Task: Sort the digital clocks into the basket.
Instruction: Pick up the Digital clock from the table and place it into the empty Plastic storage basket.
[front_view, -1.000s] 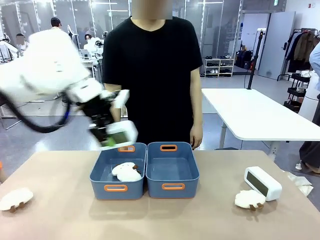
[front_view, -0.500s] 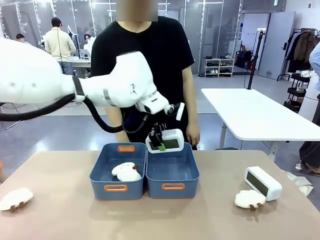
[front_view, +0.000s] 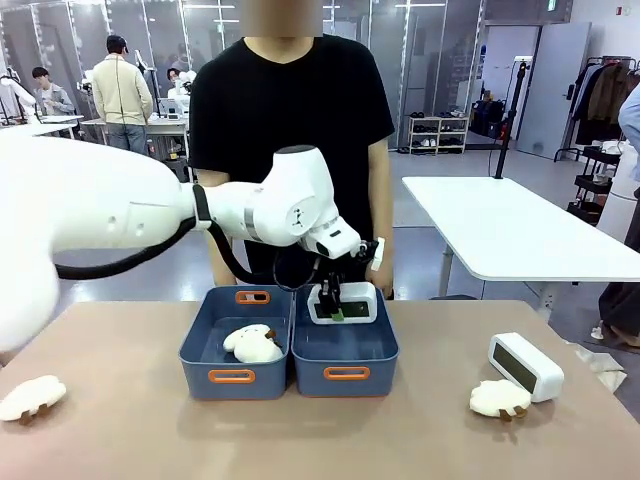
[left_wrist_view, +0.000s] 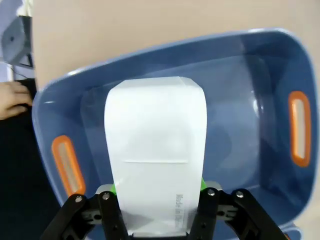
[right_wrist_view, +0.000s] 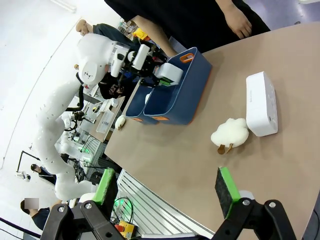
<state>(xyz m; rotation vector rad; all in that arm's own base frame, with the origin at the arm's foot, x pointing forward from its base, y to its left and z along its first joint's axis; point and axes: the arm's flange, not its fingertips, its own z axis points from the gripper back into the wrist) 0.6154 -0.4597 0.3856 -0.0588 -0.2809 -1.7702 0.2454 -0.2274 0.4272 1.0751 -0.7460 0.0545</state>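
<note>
My left gripper (front_view: 333, 300) is shut on a white digital clock (front_view: 345, 302), gripping its sides with the green pads. It holds the clock low over the far end of the right blue basket (front_view: 312, 372). In the left wrist view the clock (left_wrist_view: 155, 145) hangs between my fingers (left_wrist_view: 111, 200) above the basket's bare floor (left_wrist_view: 240, 105). A second digital clock (front_view: 525, 366) lies on the table at the right, also in the right wrist view (right_wrist_view: 261, 103). My right gripper (right_wrist_view: 165, 192) is open and holds nothing, high above the table's right part.
The left blue bin (front_view: 200, 368) holds a lumpy white-and-brown soft object (front_view: 254, 344). Two more soft objects lie on the table, one far left (front_view: 31, 397) and one beside the second clock (front_view: 499, 398). The person stands behind the bins, one hand (front_view: 381, 272) near the right basket's far rim.
My left arm swung right from over the left bin to the right basket and lowered the clock into its far end. The second clock and the soft objects stayed put.
</note>
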